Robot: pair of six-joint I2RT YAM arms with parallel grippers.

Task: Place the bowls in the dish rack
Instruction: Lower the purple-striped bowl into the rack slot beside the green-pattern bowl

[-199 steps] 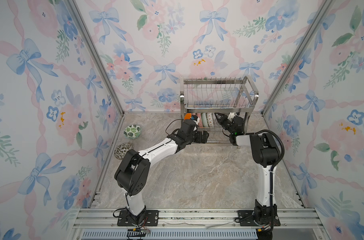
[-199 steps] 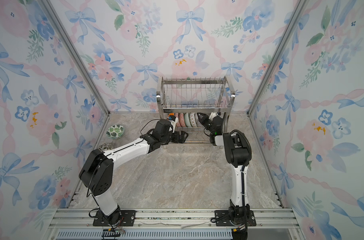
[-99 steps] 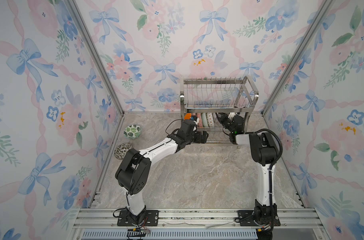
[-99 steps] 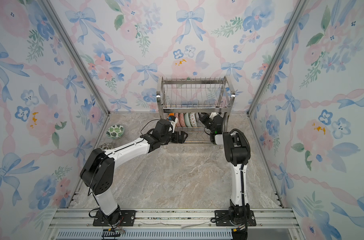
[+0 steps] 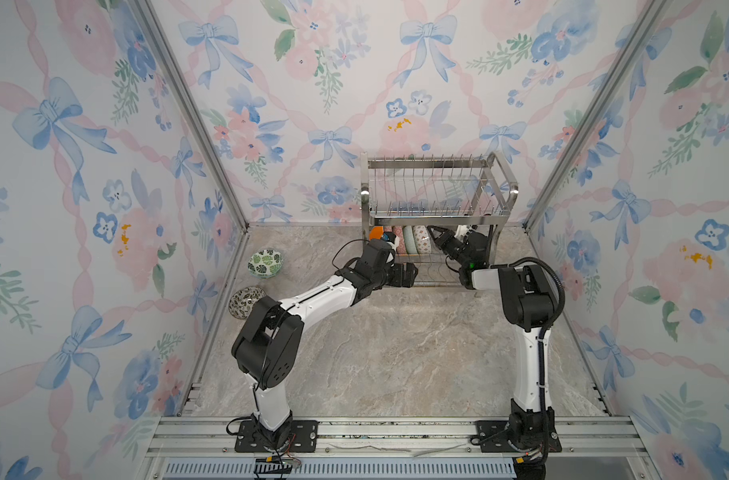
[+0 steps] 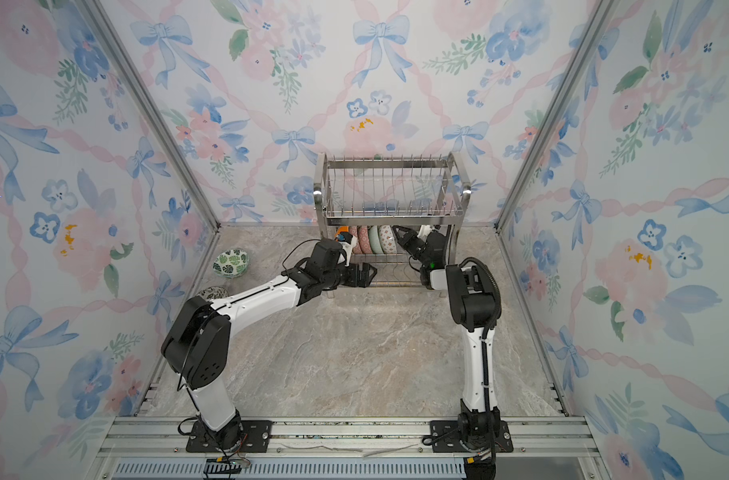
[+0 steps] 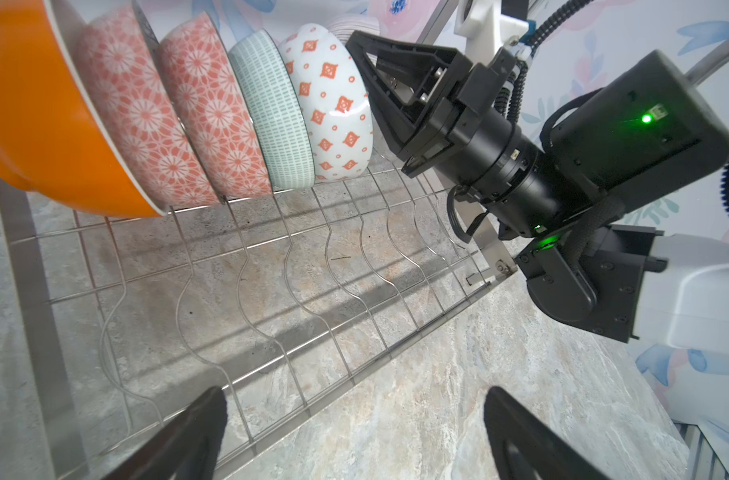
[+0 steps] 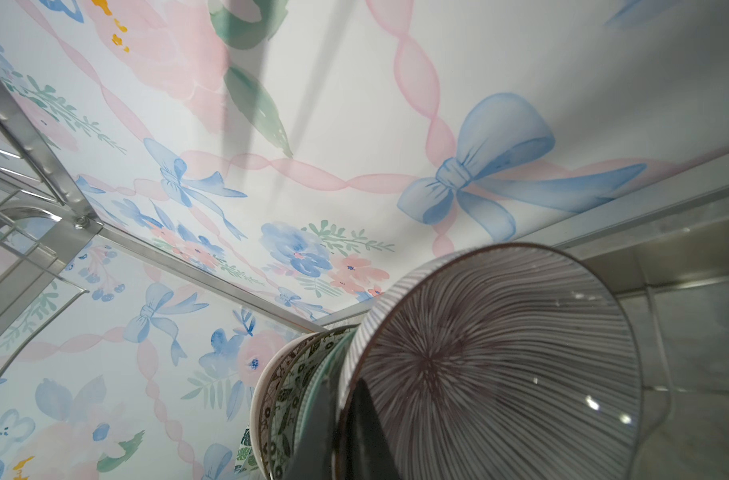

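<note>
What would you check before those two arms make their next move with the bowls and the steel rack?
1. Grip: the right gripper is shut on the purple-lined ceramic bowl: ok.
2. That bowl seated in the shiny steel wire dish rack: cannot tell; the white bowl with orange diamonds hides its base.
3. Spare arm: the left gripper is open and empty: ok.
4. Bare wire slots on the lower tier: ok.
5. All bowls loaded: not ok; the green-leaf bowl and the dark-leaf bowl sit on the marble-look table.
</note>
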